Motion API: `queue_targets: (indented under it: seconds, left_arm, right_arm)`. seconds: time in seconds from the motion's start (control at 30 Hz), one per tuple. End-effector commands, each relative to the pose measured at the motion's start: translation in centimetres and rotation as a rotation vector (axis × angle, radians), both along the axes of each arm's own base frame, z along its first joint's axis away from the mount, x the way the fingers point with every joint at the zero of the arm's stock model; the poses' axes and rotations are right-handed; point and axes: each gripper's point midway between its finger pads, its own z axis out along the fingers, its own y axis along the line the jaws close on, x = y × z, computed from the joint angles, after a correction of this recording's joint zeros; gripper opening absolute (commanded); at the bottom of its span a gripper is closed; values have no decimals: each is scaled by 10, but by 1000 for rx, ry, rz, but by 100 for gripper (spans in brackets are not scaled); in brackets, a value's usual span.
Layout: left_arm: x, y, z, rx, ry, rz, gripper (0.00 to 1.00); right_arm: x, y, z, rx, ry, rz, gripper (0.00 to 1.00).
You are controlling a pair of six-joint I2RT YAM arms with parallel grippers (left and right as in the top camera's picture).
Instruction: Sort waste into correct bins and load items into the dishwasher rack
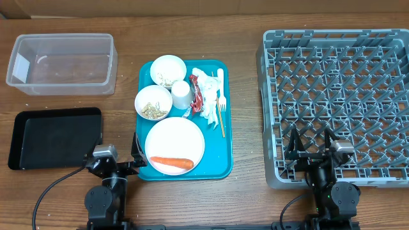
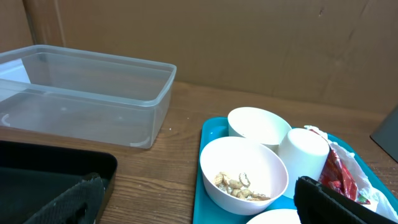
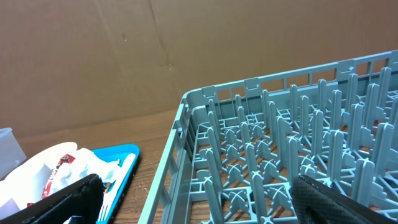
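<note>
The teal tray [image 1: 223, 160] holds a white plate [image 1: 176, 137] with an orange carrot [image 1: 171, 163], two bowls [image 1: 168, 69] [image 1: 153, 102] with beige scraps, a cup [image 1: 181, 94], a red wrapper [image 1: 196, 92], crumpled napkins [image 1: 208, 89] and a fork [image 1: 222, 96]. The clear tub [image 1: 61, 62] and black tray [image 1: 54, 137] lie to the left. The grey rack [image 1: 339, 96] is at the right. My left gripper [image 1: 128, 160] [image 2: 199, 208] is open and empty at the tray's near left corner. My right gripper [image 1: 311, 148] [image 3: 199, 205] is open and empty over the rack's near edge.
The left wrist view shows the nearer bowl [image 2: 242, 171], cup [image 2: 303, 158], tub [image 2: 81, 93] and black tray [image 2: 37, 174]. The right wrist view shows rack pegs [image 3: 280, 143] and the teal tray's edge [image 3: 121, 155]. A brown cardboard wall stands behind the table.
</note>
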Motion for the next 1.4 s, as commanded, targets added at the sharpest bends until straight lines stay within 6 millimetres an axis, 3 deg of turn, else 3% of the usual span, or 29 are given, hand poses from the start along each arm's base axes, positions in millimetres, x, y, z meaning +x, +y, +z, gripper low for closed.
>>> queue_targets:
  seconds: [0.0,1.23,1.3,1.37]
  left_arm:
    - [0,0,1,18,-8,-4,100]
    - [0,0,1,18,-8,-4,100]
    - [0,-11,1,-66,-13,-63,100]
    - [-2,-35,5,-281,-14,-189,100]
  right_arm:
    - [0,-1,-1,-4,-7,-6,100]
    - [0,-1,-1,-4,-7,-6,100]
    - [0,-1,-1,-4,-7,-6,100]
    - [0,-1,-1,-4,-7,-6,100]
